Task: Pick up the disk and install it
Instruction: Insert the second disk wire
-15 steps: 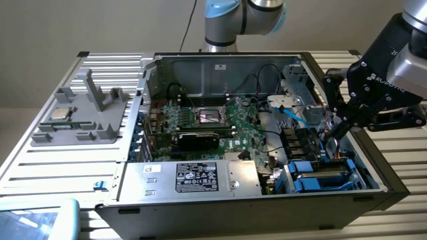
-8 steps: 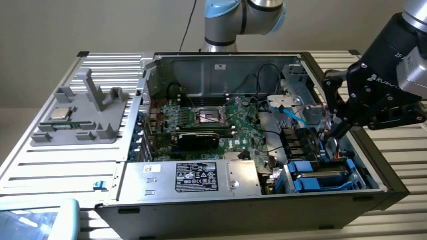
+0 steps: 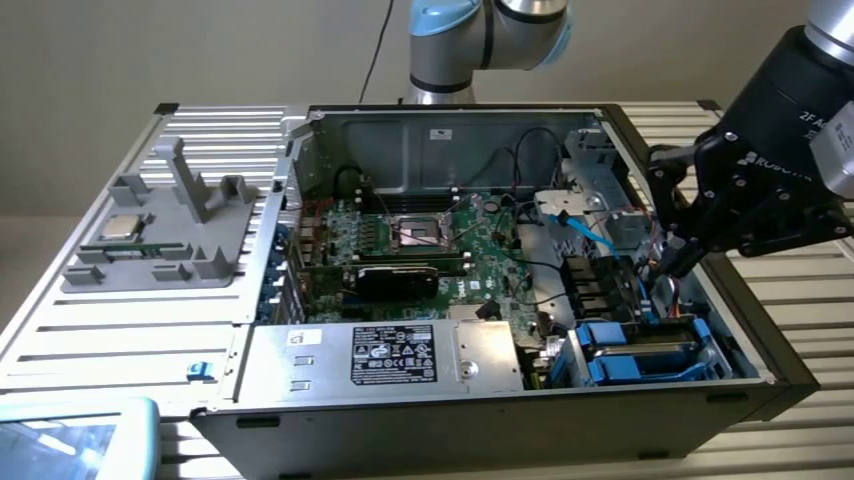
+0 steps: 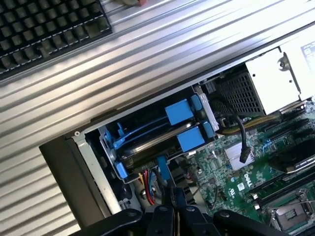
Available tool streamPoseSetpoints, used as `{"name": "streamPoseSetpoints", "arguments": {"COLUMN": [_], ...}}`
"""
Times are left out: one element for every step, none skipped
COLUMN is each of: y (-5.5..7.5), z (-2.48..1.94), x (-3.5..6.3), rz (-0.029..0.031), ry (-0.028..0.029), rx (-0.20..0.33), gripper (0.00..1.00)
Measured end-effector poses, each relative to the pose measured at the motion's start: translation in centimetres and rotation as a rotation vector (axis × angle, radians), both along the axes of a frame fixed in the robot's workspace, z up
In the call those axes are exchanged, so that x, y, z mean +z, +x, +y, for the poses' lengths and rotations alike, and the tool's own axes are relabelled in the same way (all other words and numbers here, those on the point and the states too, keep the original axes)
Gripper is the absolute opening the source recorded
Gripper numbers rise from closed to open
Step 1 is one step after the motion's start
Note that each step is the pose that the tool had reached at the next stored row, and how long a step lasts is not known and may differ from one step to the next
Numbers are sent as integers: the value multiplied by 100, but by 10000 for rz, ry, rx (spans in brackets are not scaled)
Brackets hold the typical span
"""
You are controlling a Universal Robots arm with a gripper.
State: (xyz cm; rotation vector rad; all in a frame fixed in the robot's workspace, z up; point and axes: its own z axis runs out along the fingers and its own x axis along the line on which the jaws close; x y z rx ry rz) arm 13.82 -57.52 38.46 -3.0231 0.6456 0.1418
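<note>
disk: flat grey hard drive framed by a bright blue plastic carrier (image 3: 638, 352) (image 4: 162, 132)
state: seated in the drive bay, not held
pose: standing on edge, blue tabs facing the motherboard
place: front corner of the open computer case, at the exterior view's right, beside the silver power-supply box

- The disk (image 3: 638, 352) sits in a bright blue carrier.
- The motherboard (image 3: 441, 250) is green.
- The power-supply box (image 3: 387, 358) is silver with a black label.
- The gripper (image 3: 681, 262) is black.
- The table (image 3: 80, 340) is silver and ribbed.
</note>
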Motion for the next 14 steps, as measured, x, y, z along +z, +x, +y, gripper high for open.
{"name": "streamPoseSetpoints", "arguments": {"y": [0,-1,-1,-1,0,0,0,1,1,0,0,0,0,0], "z": [0,0,0,0,0,0,0,0,0,0,0,0,0,0], "x": [0,0,-1,-1,-1,0,-1,-1,-1,-1,0,-1,-1,0], "rz": [-7,-12,-16,-23,-32,-43,-60,-84,-112,-136,-164,-195,-225,-256], "ry": [22,46,69,87,102,114,124,133,142,149,155,162,169,175], "rx": [162,325,497,662,833,999,1164,1319,1476,1636,1810,1966,2116,2267], "gripper": [11,11,11,11,11,11,11,11,11,11,11,11,11,11]}}
